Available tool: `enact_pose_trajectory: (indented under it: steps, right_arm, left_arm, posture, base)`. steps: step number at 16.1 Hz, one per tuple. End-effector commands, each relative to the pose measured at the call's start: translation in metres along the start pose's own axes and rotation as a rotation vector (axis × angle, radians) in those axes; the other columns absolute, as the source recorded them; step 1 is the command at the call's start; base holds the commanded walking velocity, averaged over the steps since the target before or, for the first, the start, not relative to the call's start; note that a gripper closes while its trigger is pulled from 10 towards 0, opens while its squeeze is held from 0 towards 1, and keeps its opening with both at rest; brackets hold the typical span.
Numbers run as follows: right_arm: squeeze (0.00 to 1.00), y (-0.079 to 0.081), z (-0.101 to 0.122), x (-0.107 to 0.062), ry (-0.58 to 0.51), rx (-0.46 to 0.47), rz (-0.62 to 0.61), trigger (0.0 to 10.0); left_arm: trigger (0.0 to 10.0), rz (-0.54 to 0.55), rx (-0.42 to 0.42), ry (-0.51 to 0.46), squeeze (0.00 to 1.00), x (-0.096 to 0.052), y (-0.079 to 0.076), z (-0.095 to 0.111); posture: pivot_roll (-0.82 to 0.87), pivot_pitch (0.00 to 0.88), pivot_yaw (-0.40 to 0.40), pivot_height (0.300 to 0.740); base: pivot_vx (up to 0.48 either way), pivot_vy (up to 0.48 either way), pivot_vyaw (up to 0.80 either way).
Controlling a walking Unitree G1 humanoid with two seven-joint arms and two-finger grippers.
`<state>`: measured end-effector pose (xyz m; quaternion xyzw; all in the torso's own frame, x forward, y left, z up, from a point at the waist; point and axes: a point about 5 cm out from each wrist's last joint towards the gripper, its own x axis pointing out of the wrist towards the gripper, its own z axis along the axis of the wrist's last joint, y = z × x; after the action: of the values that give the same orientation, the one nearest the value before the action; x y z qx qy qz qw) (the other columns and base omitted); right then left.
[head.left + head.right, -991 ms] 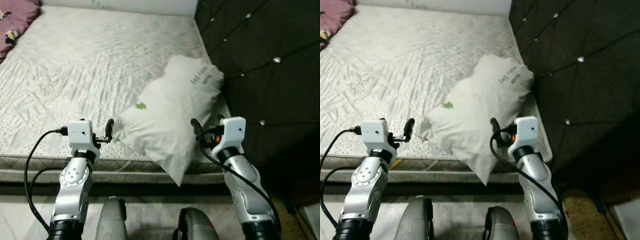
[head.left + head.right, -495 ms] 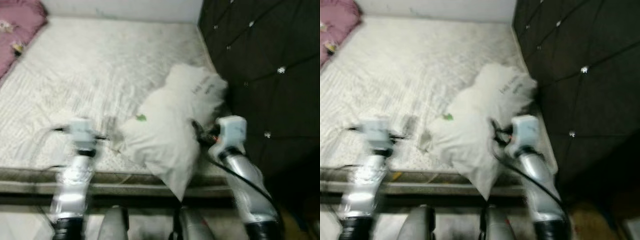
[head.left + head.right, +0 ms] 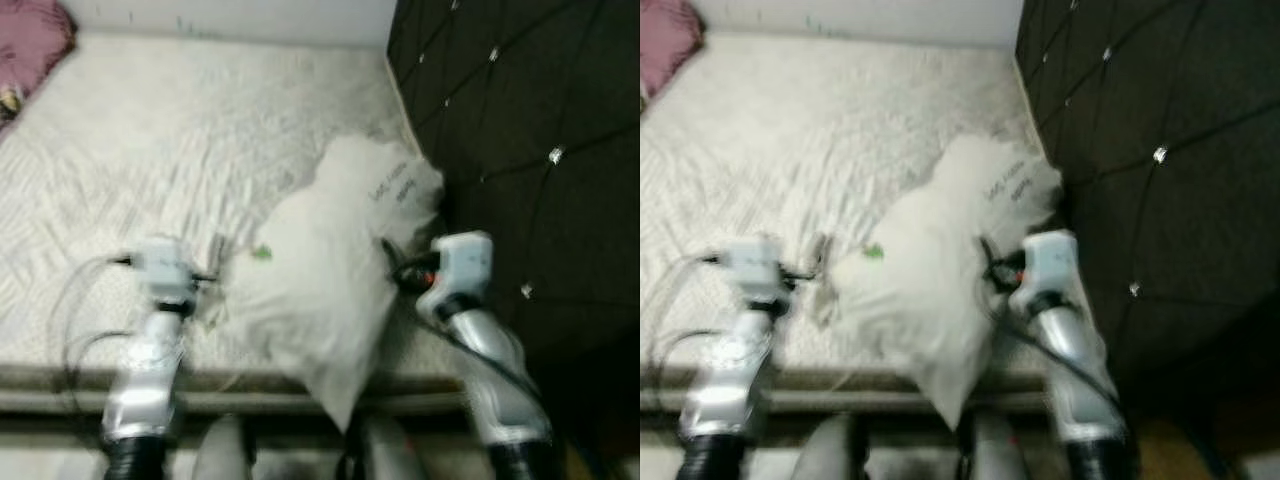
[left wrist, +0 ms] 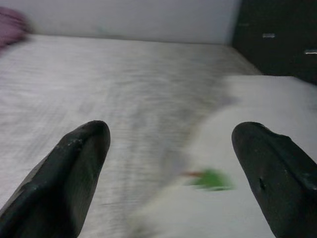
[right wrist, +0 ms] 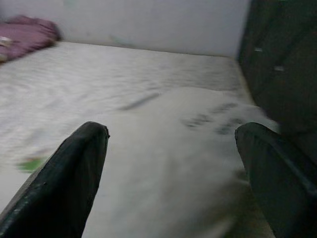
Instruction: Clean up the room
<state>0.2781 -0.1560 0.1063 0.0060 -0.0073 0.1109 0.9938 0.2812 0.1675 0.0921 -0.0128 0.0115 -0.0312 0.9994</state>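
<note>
Both spread hands, left hand (image 3: pixel 213 262) and right hand (image 3: pixel 392 262), have neared the pillow (image 3: pixel 320 290) overhanging the mattress edge (image 3: pixel 60 375)

Wide stretch of bare quilted white mattress (image 3: pixel 160 150) opens across the upper left and centre of the head frames, free to reach over; a crumpled white pillow with a small green mark and dark lettering (image 3: pixel 330 280) blocks the lower centre, running up toward the right and overhanging the near bed edge; the black tufted headboard panel with shiny studs (image 3: pixel 520 130) walls off the whole right side, pillow pressed against it, no gap there; a purple blanket (image 3: pixel 35 40) sits in the far upper left corner; left gripper (image 4: pixel 168 163) spread wide, pillow just ahead; right gripper (image 5: pixel 171 168) likewise apart, pillow filling the way between its fingers.
</note>
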Motion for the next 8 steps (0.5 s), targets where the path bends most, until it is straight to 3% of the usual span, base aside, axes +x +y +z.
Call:
enact_pose_trajectory:
  steps: [1, 8]
  right_arm:
    - [0.00, 0.0044, 0.0038, 0.0027, -0.024, 0.012, 0.011, 10.0]
    - [0.00, 0.0042, 0.0032, 0.0052, -0.024, 0.023, 0.000, 10.0]
  left_arm:
    - [10.0, 0.033, 0.017, 0.018, 0.00, -0.0013, 0.0111, -0.0006]
    - [10.0, 0.031, 0.030, 0.033, 0.00, -0.0012, 0.0141, -0.0019]
  posture:
    - [-0.01, 0.061, -0.057, 0.658]
    - [-0.02, 0.075, -0.044, 0.593]
  base:
    - [0.000, 0.000, 0.00]
    - [0.000, 0.000, 0.00]
